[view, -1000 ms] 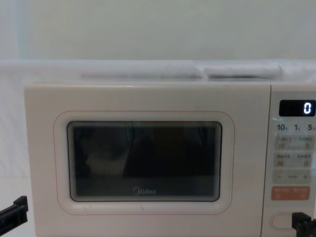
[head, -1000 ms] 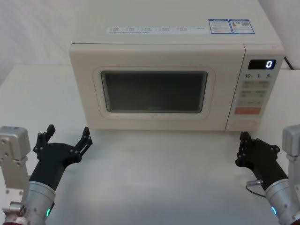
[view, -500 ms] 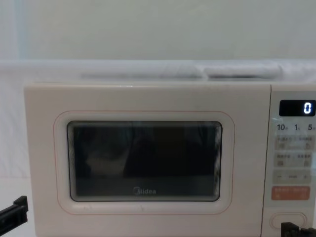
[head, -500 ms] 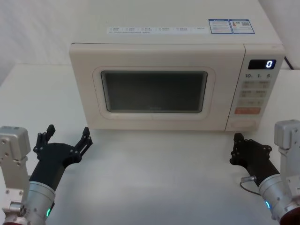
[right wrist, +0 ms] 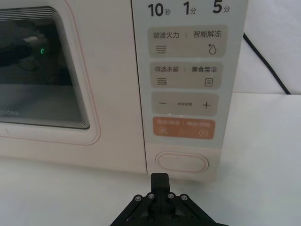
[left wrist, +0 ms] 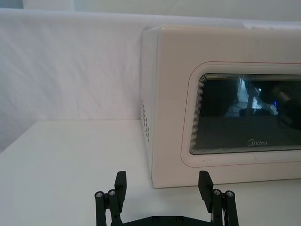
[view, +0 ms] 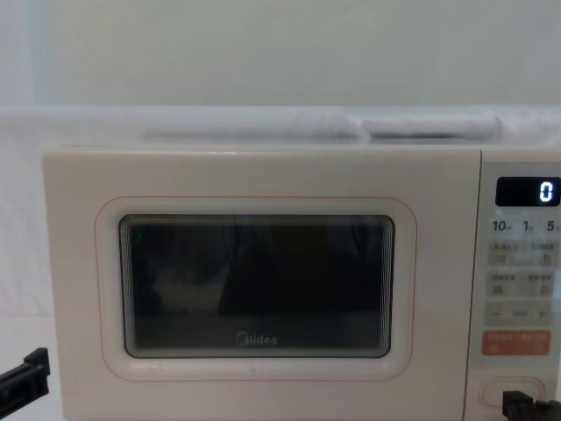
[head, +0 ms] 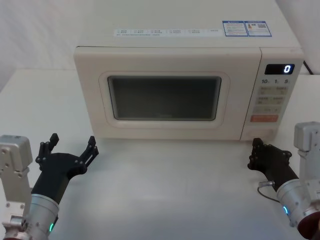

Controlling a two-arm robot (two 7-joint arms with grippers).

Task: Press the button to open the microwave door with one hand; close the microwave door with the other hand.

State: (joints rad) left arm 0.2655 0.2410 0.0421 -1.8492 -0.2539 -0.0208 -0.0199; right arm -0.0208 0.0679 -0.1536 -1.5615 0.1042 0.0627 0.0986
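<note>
We have the microwave [head: 185,90] sitting square in front of us on the white table [head: 165,190], its black display [head: 279,68] showing a white 0. The microwave door [head: 165,92] lies flush against the cream body, completely shut, dark window facing us and the grey Midea logo readable low on the glass in the chest view. Over on our right, the right tool [head: 256,150] hovers low above the table just in front of the control panel's bottom corner, its two flat fingers pressed together into a single black tip, clenched on nothing. Through the right wrist camera that tip points straight at the button [right wrist: 183,162], the wide cream pill at the very bottom of the panel, directly under the orange key [right wrist: 183,127], and a sliver of cream panel shows between tip and button, so we call them close but apart. On the other side, the left tool [head: 71,146] sits near the table's front left, well clear of the microwave's left corner, fingers [left wrist: 121,184] spread wide and released. From its wrist camera we see both fingers pointing toward the door's left edge, nothing between them.
</note>
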